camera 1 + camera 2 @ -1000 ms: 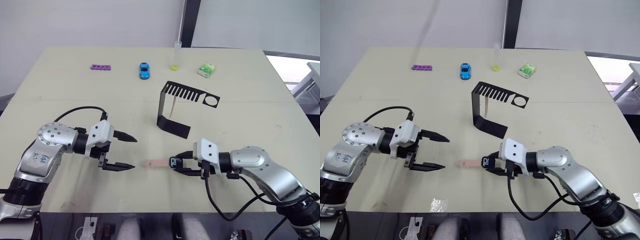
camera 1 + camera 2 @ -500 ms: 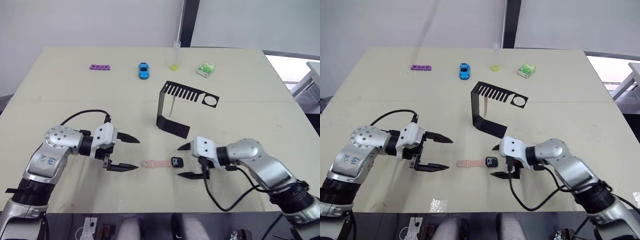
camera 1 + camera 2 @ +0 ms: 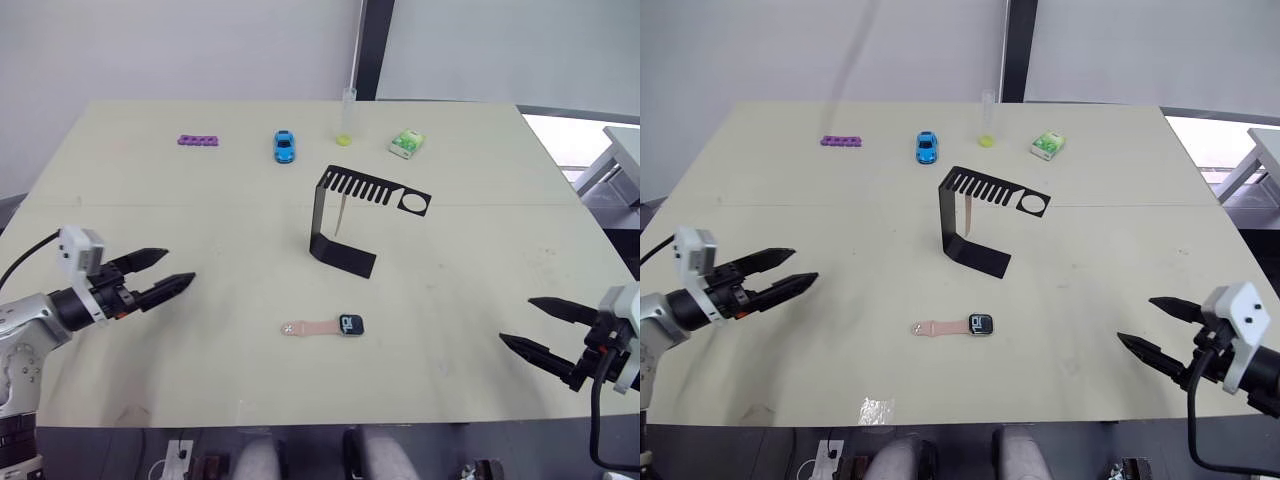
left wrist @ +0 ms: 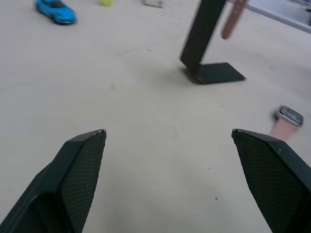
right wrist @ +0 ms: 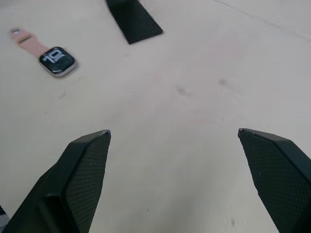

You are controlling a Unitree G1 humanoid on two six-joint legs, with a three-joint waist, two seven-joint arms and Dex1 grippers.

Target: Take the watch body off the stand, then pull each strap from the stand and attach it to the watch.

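On the wide beige table [image 3: 200, 230], largest first: left gripper [image 3: 158, 282] at the table's left edge, fingers spread open, empty, tips pointing toward the middle; right gripper [image 3: 536, 325] near the front right edge, fingers likewise apart and empty, well apart from everything else. Next, the stand [image 3: 352, 222], black, upright around the table's middle, flat base on the surface, slotted comb arm reaching right and ending in a round hole. One strap [image 3: 341, 214] hangs down from the comb arm, thin and pale; the left wrist view shows it as a pink band [image 4: 233, 18] beside the upright. In front of the stand, between both grippers, the watch body [image 3: 351, 324] lies flat with the screen up, and the other strap [image 3: 311, 327] extends from its left side, touching it; whether it's fully locked in is hard to tell. Along the far side of the table: green-white box [image 3: 407, 143], blue toy car [image 3: 284, 145], purple strip [image 3: 200, 140], and a clear tube [image 3: 347, 116] standing upright with yellow-green at the bottom, between the car and the box.
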